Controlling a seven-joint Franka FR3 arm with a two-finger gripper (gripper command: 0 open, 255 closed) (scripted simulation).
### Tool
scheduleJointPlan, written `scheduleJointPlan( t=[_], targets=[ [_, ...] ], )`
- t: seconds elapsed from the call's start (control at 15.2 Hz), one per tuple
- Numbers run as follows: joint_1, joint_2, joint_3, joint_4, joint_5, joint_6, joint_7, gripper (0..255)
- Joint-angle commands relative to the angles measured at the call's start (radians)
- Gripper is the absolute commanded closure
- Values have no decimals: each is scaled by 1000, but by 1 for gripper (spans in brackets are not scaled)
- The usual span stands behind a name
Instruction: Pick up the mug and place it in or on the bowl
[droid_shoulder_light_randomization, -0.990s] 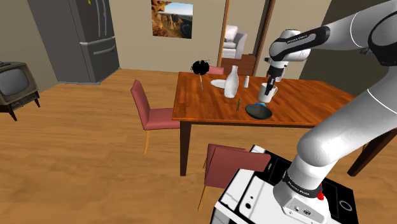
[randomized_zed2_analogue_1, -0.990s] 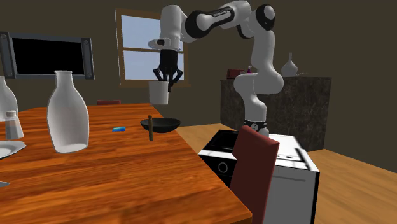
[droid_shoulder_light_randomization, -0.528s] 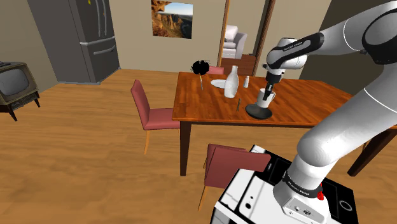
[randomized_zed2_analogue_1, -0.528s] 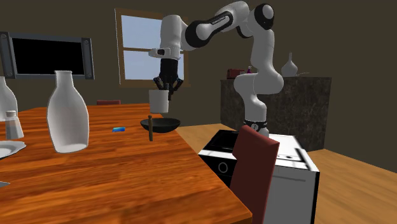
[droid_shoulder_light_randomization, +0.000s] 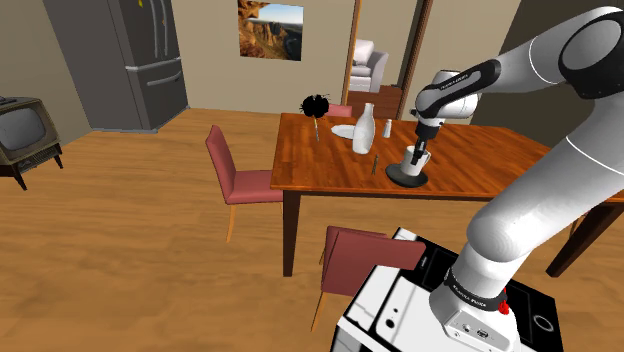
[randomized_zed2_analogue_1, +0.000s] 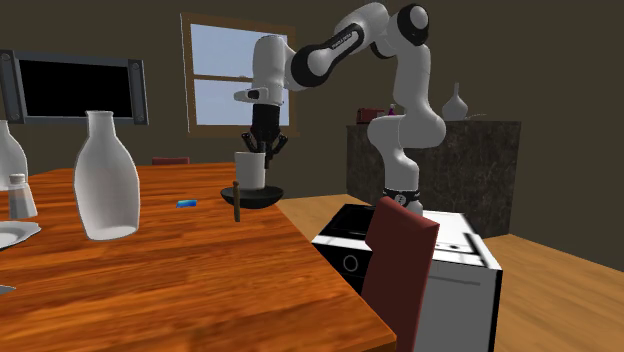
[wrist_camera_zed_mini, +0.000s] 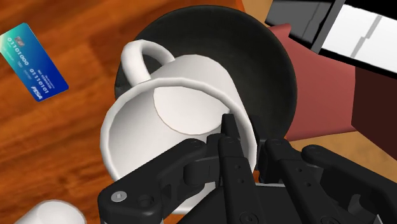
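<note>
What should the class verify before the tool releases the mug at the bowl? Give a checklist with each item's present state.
1. Position: mug centred over the bowl: ok.
2. Tilt: mug upright: ok.
3. Contact: mug base resting in the bowl: cannot tell; the bowl's rim hides it.
4. Grip: tool shut on the mug's wall, one finger inside it: ok.
5. Surroundings: blue card lies apart from the bowl on the table: ok.
</note>
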Motion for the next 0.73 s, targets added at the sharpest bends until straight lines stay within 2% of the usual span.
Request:
scheduleJointPlan(
  t=[0.0,0.26,0.33,0.66],
  targets=[
    [0,0,0,-2,0,2,0,255],
    [0,0,0,-2,0,2,0,255],
    [0,0,0,-2,0,2,0,0],
    [0,0,0,-2,0,2,0,0]
  ],
)
